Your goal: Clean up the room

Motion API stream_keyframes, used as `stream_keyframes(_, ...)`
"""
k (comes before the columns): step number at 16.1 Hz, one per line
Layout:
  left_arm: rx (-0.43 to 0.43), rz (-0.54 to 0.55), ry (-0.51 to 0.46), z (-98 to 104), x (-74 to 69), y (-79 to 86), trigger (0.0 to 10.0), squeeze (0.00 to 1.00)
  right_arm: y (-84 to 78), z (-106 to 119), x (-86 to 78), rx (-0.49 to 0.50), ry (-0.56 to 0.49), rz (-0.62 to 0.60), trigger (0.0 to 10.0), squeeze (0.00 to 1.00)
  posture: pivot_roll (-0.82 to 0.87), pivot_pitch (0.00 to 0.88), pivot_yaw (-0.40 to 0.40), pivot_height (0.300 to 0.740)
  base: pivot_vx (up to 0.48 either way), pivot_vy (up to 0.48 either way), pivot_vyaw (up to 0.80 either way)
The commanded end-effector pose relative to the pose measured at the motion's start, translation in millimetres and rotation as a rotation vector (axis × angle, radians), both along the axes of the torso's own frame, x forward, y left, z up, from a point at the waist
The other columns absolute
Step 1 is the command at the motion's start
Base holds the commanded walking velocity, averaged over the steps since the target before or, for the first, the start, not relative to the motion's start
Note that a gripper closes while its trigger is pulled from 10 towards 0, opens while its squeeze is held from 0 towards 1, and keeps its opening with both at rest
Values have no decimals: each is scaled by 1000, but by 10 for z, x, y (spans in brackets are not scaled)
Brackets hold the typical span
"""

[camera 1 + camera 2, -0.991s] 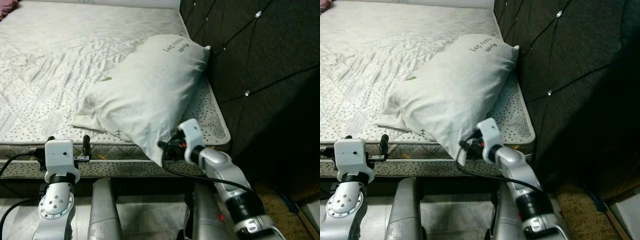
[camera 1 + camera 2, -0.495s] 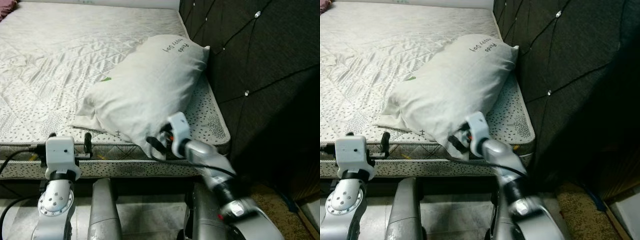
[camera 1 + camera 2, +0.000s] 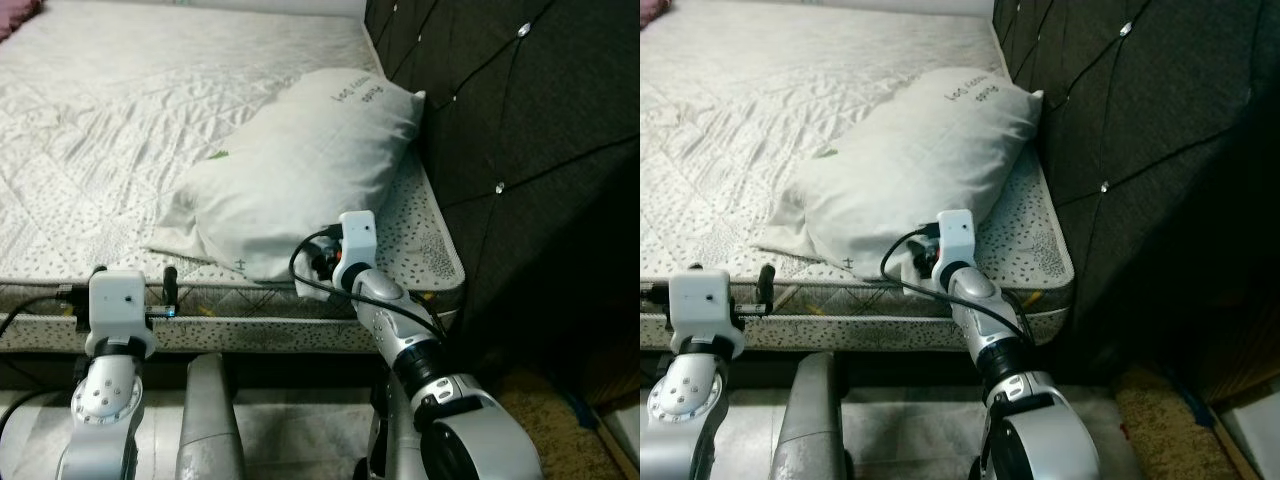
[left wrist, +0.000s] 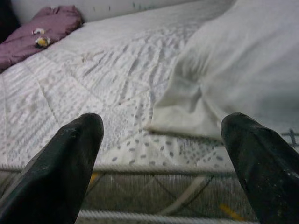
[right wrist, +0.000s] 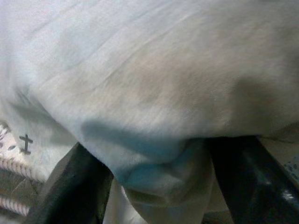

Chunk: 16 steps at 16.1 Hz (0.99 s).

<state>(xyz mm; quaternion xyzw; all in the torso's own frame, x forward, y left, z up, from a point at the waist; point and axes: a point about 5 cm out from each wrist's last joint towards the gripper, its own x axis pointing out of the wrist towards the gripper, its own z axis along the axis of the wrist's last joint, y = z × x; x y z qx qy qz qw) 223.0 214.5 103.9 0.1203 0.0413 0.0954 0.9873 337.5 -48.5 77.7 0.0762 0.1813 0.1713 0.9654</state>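
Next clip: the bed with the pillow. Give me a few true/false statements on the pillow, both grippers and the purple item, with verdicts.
1. The pillow lies on the mattress beside the headboard. True.
2. The right gripper has its jaws around the pillow's near corner. True.
3. The left gripper is shut on the pillow. False: its jaws are open at the mattress edge, apart from the pillow.
4. The purple cloth lies on the floor. False: it lies on the mattress, at the far side.
5. The pillow bears dark printed lettering near its far end. True.
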Motion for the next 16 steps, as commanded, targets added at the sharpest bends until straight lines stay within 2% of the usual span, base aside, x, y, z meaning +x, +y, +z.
stream_keyframes(1, 5, -15, -4, 12, 34, -16, 10000, 0, -56, 130, 93, 19, -54, -54, 0, 0, 143, 0, -49, 521, 0, 0, 0)
stream_keyframes(5, -2, -27, -15, 3, 106, -68, 10000, 0, -333, 111, 166, -12, -72, -153, 0, 0, 121, 0, -49, 521, 0, 0, 0)
stream_keyframes(6, -1, -43, -10, -17, 98, -100, 10000, 0, -507, 153, 242, -63, -84, -202, 0, 0, 113, 0, -46, 521, 0, 0, 0)
stream_keyframes(10, -4, -34, -23, -18, 110, -101, 10000, 0, -1142, 552, 504, -105, -175, -382, 0, 0, 104, 0, -53, 521, 0, 0, 0)
stream_keyframes(11, -4, -34, -29, -4, 118, -104, 10000, 0, -1235, 594, 519, -141, -186, -393, 0, 0, 104, 0, -55, 521, 0, 0, 0)
stream_keyframes(12, -6, -37, -44, 28, 128, -114, 10000, 0, -1492, 671, 530, -194, -200, -442, 0, 0, 103, 0, -61, 521, 0, 0, 0)
stream_keyframes(14, -2, -25, -62, 39, 123, -93, 10000, 0, -1844, 698, 476, -245, -201, -521, 0, 0, 100, 0, -67, 521, 0, 0, 0)
stream_keyframes(15, -1, -16, -86, 57, 111, -75, 10000, 0, -2060, 618, 384, -281, -172, -551, 0, 0, 96, 0, -69, 521, 0, 0, 0)
stream_keyframes(16, -5, -11, -81, 50, 106, -71, 10000, 0, -2172, 511, 298, -301, -140, -569, 0, 0, 97, 0, -69, 521, 0, 0, 0)
